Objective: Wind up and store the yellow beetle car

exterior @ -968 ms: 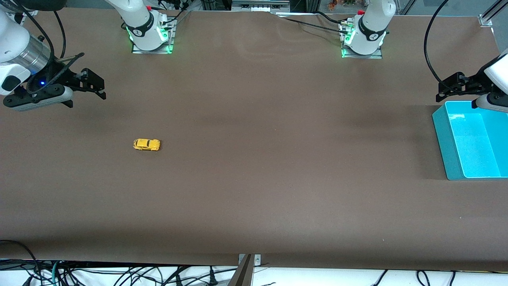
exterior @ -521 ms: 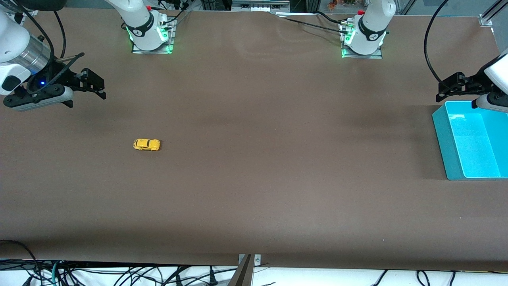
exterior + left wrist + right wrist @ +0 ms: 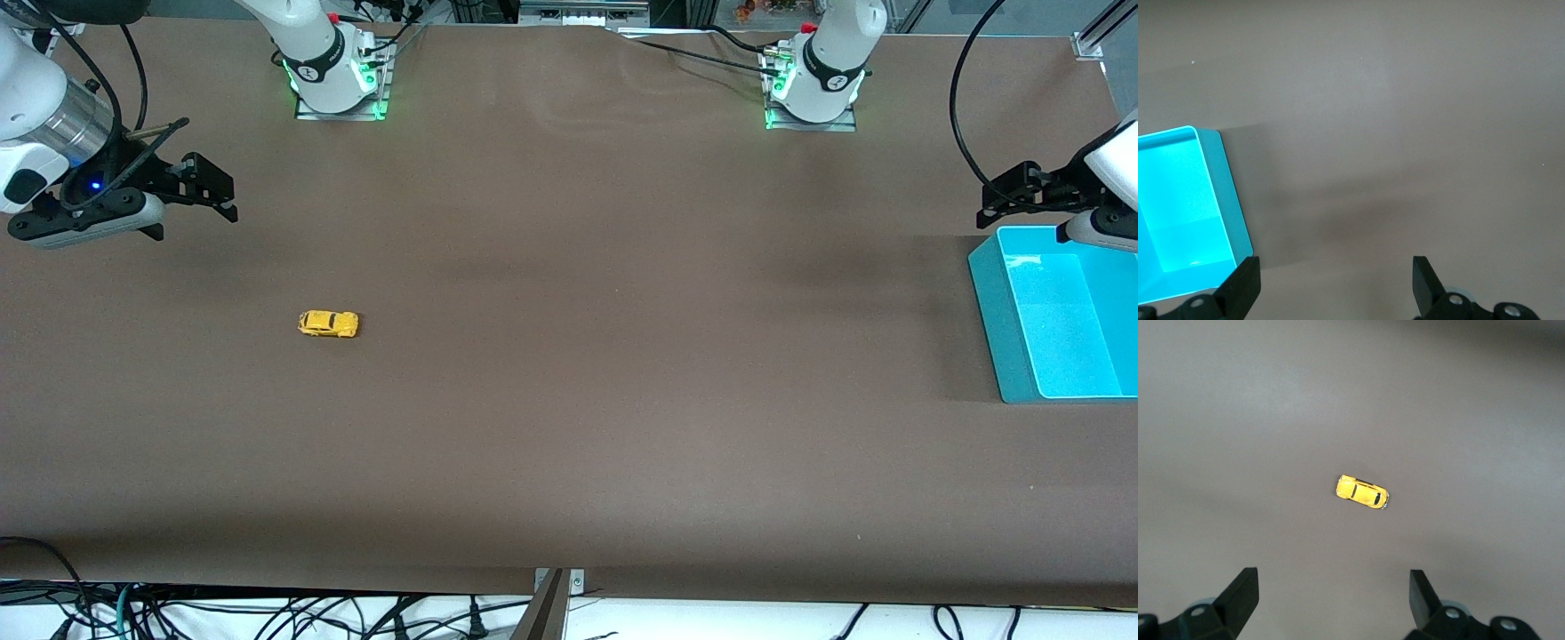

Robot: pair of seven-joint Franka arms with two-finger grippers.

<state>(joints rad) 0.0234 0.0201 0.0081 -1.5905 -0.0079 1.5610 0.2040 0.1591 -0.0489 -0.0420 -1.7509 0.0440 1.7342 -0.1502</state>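
So far we judge nothing of the task done: the yellow beetle car (image 3: 328, 324) sits on its wheels on the bare table (image 3: 569, 400), toward the right arm's end, unwound and unstored as far as we can see. The right end effector (image 3: 191, 191) hangs over the table near it, released and empty; the right wrist view shows the car between its spread fingers' line of sight. The left end effector (image 3: 1009, 197), also released and empty, waits just beside the teal bin (image 3: 991, 302), presumably the store. Winding, carrying and dropping remain. The bin is cut off by the frame edge; any wind-up mechanism is too small to make out.
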